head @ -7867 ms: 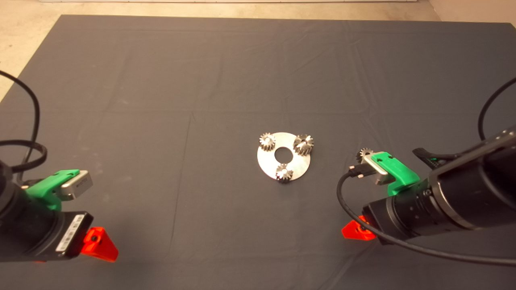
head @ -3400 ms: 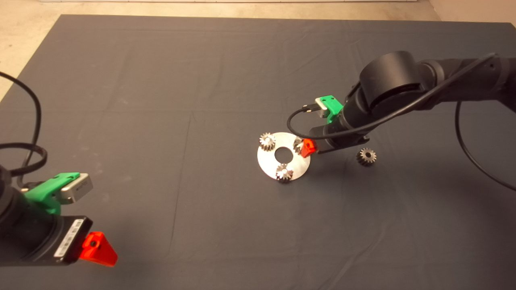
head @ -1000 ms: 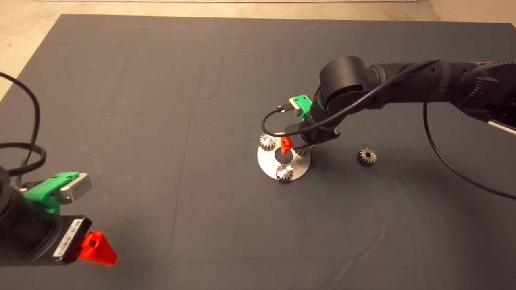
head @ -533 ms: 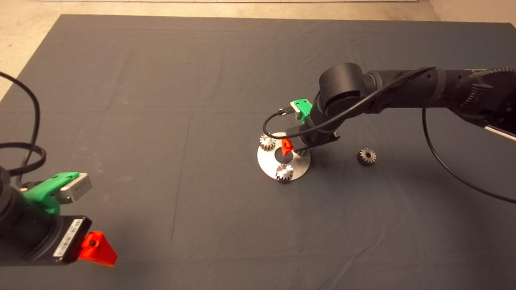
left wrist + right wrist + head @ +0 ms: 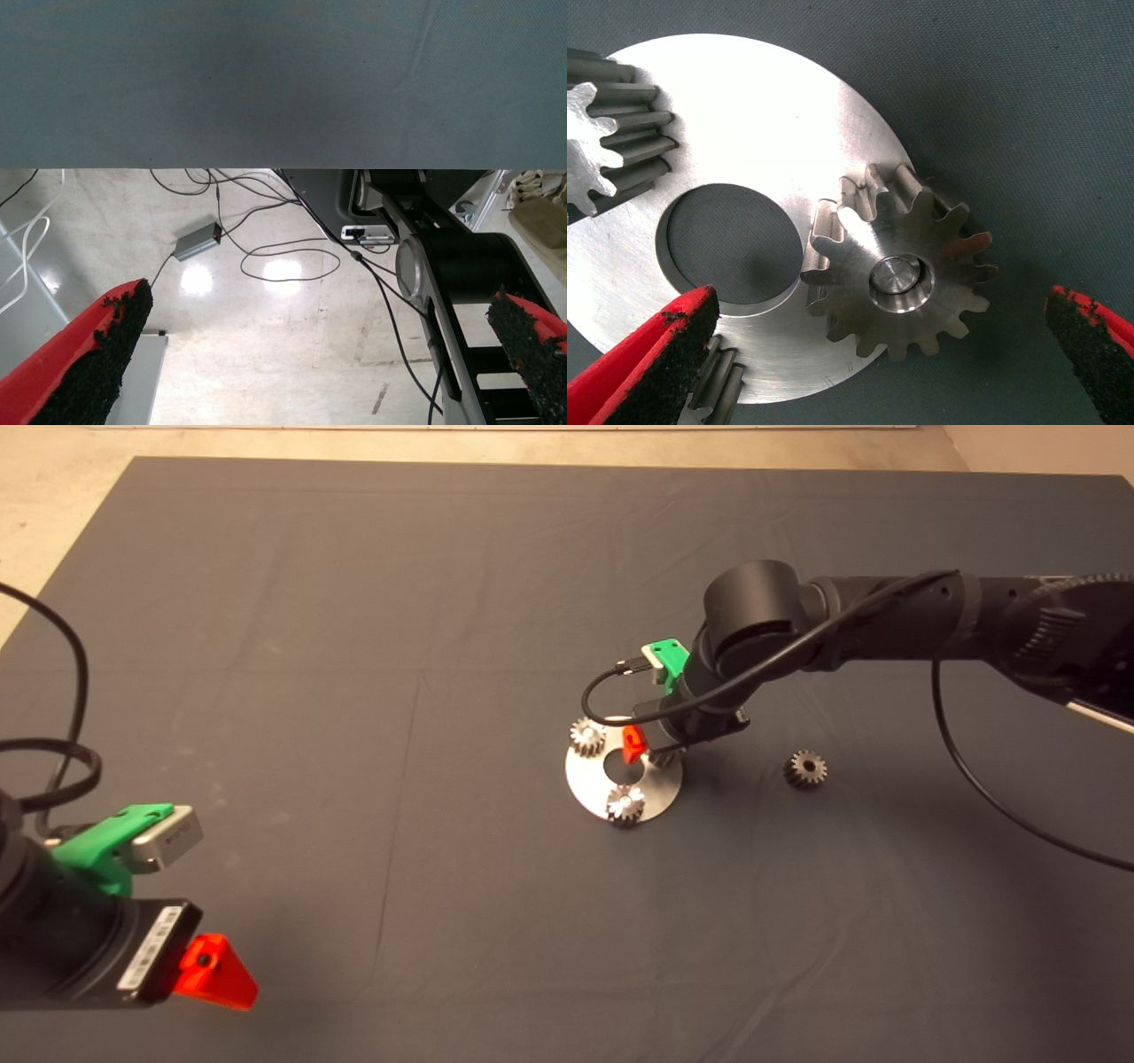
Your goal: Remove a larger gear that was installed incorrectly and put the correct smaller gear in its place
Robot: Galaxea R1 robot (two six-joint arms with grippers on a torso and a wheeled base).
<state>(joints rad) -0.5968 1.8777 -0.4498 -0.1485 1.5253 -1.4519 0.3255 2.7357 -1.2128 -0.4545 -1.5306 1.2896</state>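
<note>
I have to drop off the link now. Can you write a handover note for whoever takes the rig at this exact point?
Right gripper: open, hanging over the plate with its fingers either side of the larger gear, not touching it.
Left gripper: open, parked at the mat's lower left, empty.
Larger gear: on its pin at the plate's right edge, beside the centre hole. Two small gears sit on the other pins.
Smaller gear: loose on the mat, right of the plate.
Done: only the approach.
Left: grip and lift off the larger gear, set it aside, fetch the smaller gear, seat it on the freed pin.
</note>
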